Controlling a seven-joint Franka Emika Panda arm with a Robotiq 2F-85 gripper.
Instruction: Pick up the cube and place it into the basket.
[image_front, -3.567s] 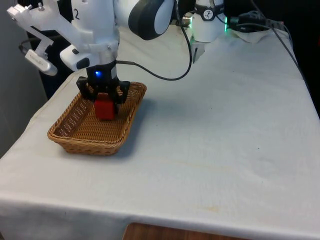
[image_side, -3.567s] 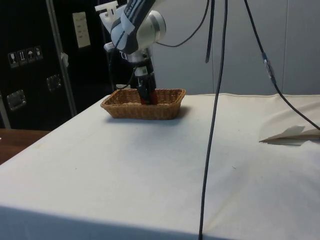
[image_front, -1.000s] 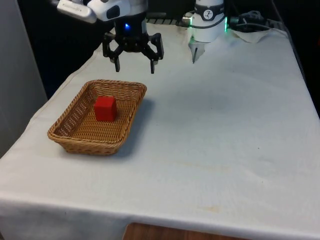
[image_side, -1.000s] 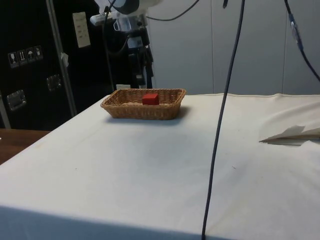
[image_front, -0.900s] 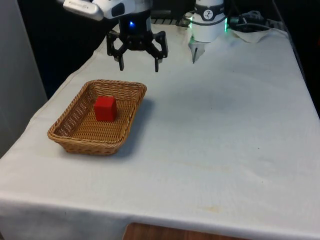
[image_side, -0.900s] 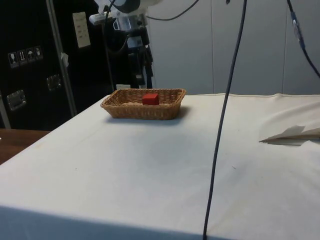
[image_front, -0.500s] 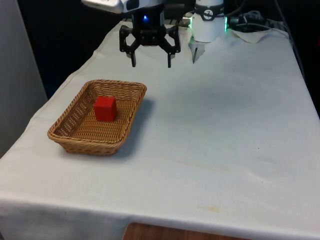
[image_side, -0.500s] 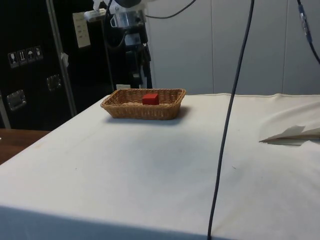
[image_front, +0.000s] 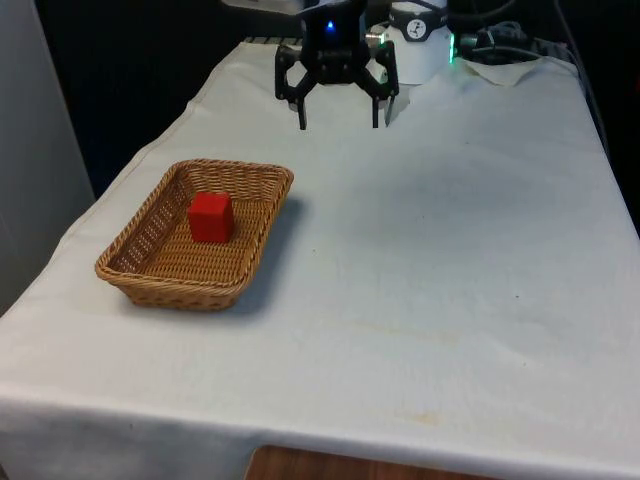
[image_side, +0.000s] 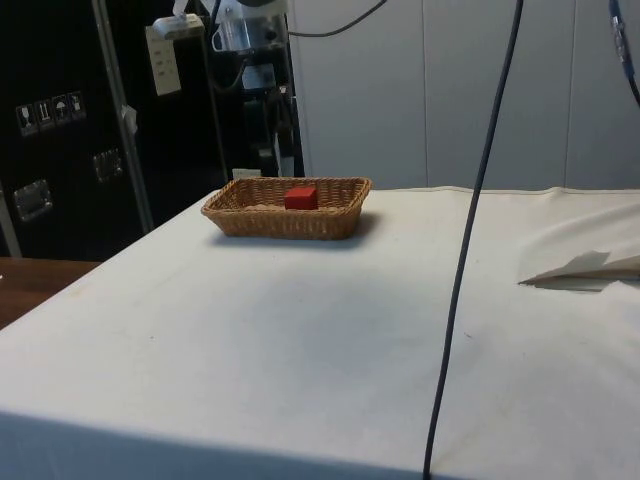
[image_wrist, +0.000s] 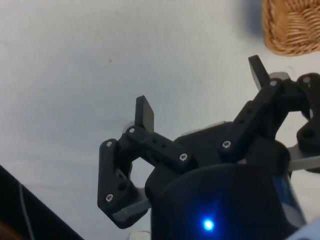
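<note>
The red cube (image_front: 210, 217) sits inside the wicker basket (image_front: 258, 245), toward its far end, on the white cloth (image_front: 430, 260) at the front view's left. The gripper (image_front: 339, 122) hangs above the cloth to the right of the basket, well apart from it, its fingers (image_wrist: 145, 114) spread wide with nothing between them. In the side view the cube (image_side: 300, 197) shows just above the basket (image_side: 285, 218) rim.
</note>
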